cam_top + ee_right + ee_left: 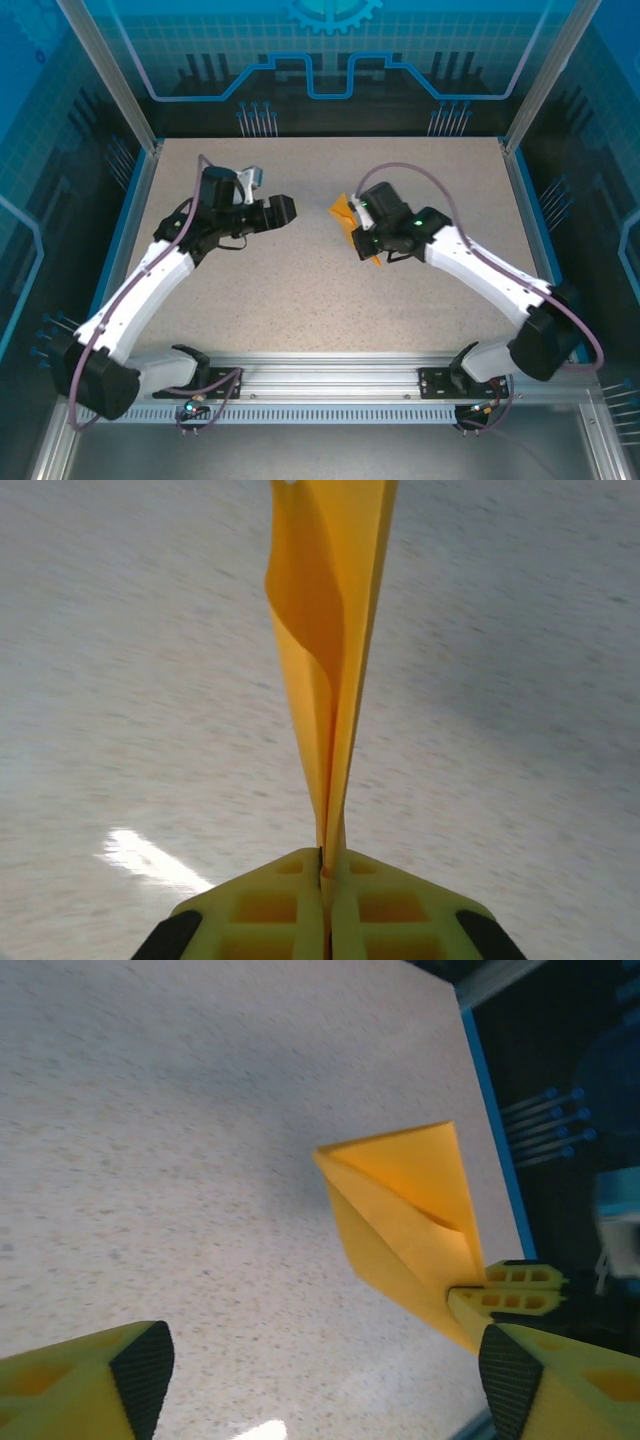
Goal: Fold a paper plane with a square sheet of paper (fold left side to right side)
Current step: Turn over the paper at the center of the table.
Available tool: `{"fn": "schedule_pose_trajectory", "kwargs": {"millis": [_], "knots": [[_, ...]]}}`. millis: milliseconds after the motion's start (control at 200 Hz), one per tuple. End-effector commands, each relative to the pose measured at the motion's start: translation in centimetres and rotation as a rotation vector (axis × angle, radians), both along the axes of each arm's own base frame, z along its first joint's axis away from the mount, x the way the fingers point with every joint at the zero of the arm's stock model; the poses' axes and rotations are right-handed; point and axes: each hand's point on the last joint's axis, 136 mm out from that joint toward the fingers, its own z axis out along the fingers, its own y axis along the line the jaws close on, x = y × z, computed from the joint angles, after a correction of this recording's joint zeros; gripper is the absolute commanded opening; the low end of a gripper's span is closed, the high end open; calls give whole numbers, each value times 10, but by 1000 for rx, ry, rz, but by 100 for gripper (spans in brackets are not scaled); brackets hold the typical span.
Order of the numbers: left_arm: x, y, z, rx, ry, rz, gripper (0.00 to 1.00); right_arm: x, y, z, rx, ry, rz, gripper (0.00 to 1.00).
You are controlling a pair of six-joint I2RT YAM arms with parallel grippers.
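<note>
The square sheet of paper is folded into a bright orange pointed dart, the paper plane (400, 1210). It hangs above the table with its wide end toward the back left. My right gripper (328, 868) is shut on its long side, and the folded layers (330, 630) rise straight up from between the yellow fingers. From above, orange paper (344, 212) pokes out to the left of the right gripper (358, 232). My left gripper (325, 1380) stands open and wide, a short way off the paper, with nothing between its fingers. It faces the right one across a small gap (286, 208).
The speckled table top (300, 300) lies under both arms. A blue rim (485, 1090) runs along the table's edge, with dark enclosure walls beyond it. An aluminium rail (330, 375) carries the arm bases at the near edge.
</note>
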Motion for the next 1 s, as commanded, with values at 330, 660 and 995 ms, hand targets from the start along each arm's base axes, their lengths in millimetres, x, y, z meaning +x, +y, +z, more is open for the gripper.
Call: {"fn": "schedule_pose_trajectory", "kwargs": {"millis": [330, 660, 995], "knots": [[-15, 59, 4, 122, -56, 223, 91, 17, -20, -48, -926, -126, 11, 10], [-12, 58, -9, 124, 8, 222, 91, -4, 16, -123, -1013, 66, 199, 13], [-8, 40, -31, 77, 125, 150, 91, -38, 42, -143, -671, 316, 227, 36]]}}
